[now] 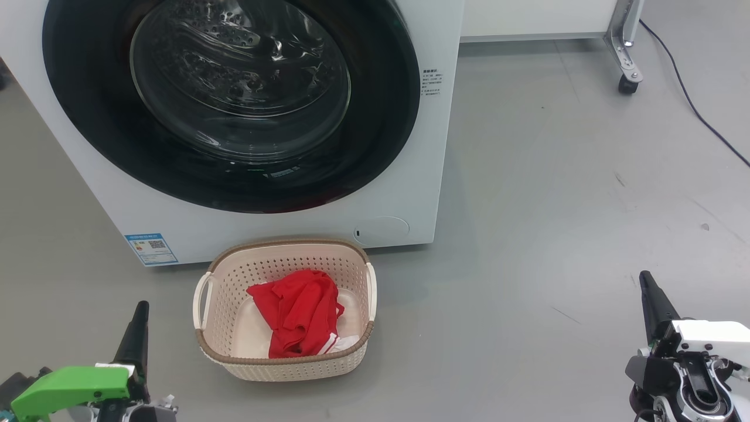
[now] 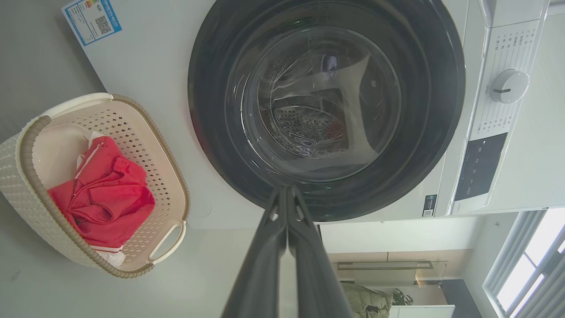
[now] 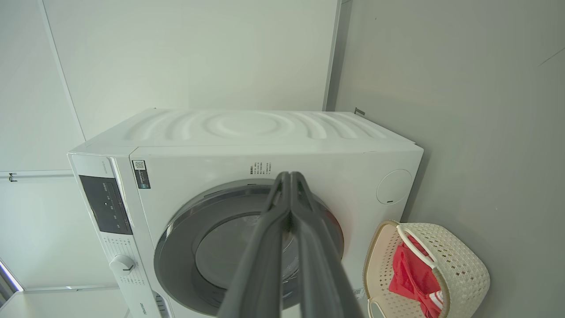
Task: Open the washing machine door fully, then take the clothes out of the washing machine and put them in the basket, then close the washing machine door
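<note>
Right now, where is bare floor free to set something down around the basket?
Widest: the floor right of the basket, bordered by the washing machine and the right hand. Narrower: between basket and left hand. Crowded: basket sits close to the machine.

A grey, faintly scuffed floor (image 1: 556, 205) is stretching out. A metal frame leg (image 1: 624, 23) is standing on a black caster wheel (image 1: 627, 86), with a black cable (image 1: 689, 101) trailing past.
</note>
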